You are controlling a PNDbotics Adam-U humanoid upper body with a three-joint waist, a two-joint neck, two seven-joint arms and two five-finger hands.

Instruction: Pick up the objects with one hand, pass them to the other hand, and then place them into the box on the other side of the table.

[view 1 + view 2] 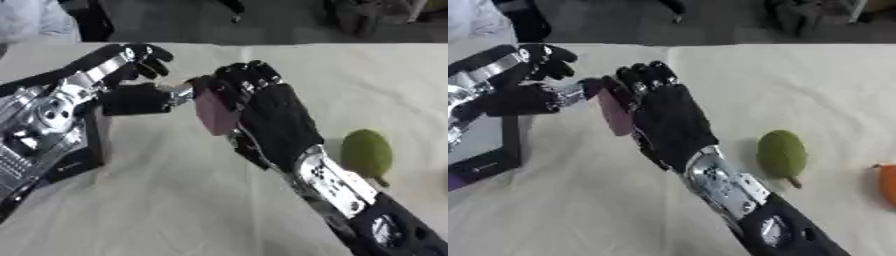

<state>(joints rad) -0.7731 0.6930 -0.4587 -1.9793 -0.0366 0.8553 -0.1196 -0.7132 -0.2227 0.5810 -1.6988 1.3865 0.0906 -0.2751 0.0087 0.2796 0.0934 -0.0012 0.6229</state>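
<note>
A flat maroon block (214, 115) hangs above the middle of the table. My right hand (276, 120) is shut on it, fingers curled over its top edge, with the forearm running off to the lower right. My left hand (131, 99) comes in from the left at the same height. Its thumb stretches out, and the black tip meets the block's upper left corner. The left fingers (150, 59) are bent above, clear of the block. A black box (492, 162) sits at the left edge, partly hidden under my left arm.
A green pear-shaped fruit (781, 152) lies on the cloth to the right of my right forearm. An orange thing (887, 182) shows at the right edge. The table's far edge (350, 43) runs along the top, with dark floor behind it.
</note>
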